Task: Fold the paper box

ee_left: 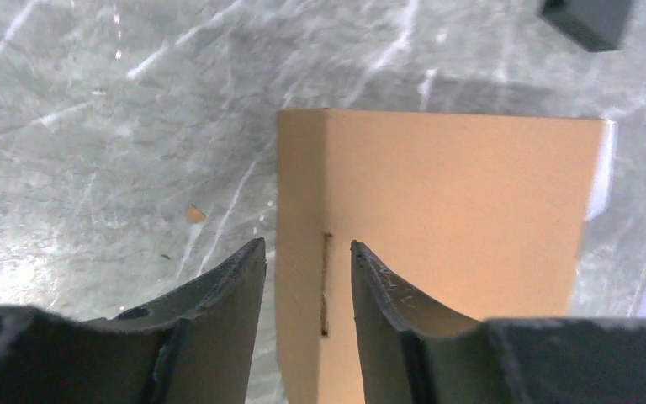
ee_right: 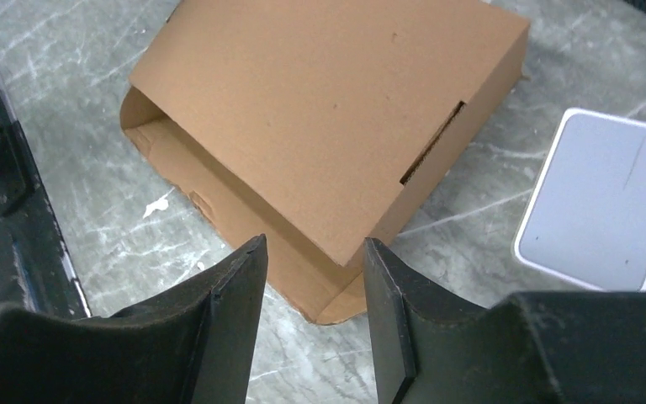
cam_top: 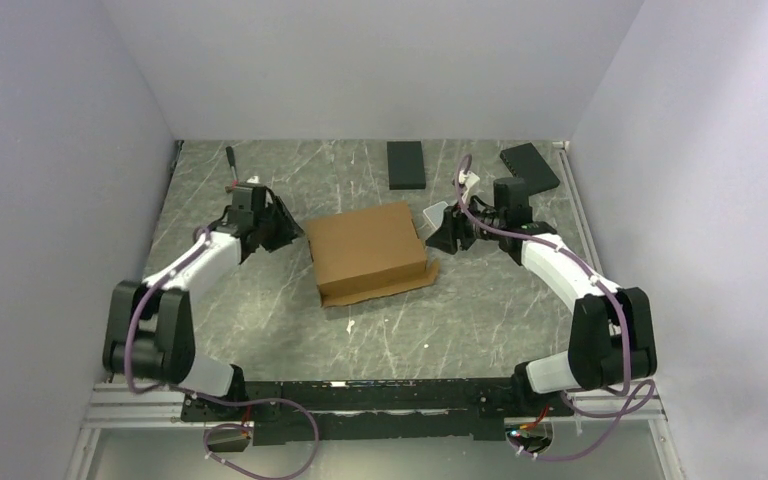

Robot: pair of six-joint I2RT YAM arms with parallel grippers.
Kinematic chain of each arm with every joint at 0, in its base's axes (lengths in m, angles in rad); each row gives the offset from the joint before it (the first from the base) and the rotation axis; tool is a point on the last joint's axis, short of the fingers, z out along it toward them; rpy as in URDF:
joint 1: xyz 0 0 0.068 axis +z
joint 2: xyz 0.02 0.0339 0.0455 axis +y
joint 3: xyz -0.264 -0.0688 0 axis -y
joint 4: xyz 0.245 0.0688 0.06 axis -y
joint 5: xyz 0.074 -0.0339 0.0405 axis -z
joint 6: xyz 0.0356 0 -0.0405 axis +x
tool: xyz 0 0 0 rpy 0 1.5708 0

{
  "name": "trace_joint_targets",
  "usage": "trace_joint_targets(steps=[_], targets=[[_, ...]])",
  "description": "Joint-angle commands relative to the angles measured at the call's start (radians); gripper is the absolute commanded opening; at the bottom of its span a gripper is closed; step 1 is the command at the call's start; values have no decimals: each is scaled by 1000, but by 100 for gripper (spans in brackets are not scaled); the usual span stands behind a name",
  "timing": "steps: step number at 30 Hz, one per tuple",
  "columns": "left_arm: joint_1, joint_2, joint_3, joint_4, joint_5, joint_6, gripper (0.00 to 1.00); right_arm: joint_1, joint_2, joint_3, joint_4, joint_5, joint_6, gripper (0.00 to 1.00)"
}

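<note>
Grey marbled table (cam_top: 260,300): the left gripper (ee_left: 308,246), parted narrowly and empty, faces the left wall of the box (cam_top: 365,243), which lies mid-table, lid down, a flap (cam_top: 390,286) jutting from its near edge. Best, I judge, to brace there while the right gripper (ee_right: 313,242), likewise parted and empty, tucks the flap squarely.

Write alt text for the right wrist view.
A brown paper box lies on a marbled table, lid folded over but gaping along one side. The right gripper hangs over its near corner, jaws apart and empty; a white case lies apart at the image's right.
</note>
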Motion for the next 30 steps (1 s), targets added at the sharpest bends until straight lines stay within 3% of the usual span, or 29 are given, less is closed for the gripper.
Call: trace_joint_targets(steps=[1,3,6,10,16,23,30], targets=[[6,-210,-41,-25,46,94,53,2,-20,8,-32,-72,-170,49],[6,-288,-108,-1,166,99,63,2,-19,19,-39,-27,-191,47],[6,-400,-245,89,321,49,76,3,-6,34,-28,98,-173,25],[6,-501,-393,189,366,-12,89,10,58,59,-5,214,-148,4],[6,-420,-382,230,311,21,93,58,206,129,-29,298,-140,0],[6,-187,-266,267,312,67,92,89,268,143,-35,263,-143,0],[6,38,-91,220,351,123,62,185,277,140,-62,213,-170,0]])
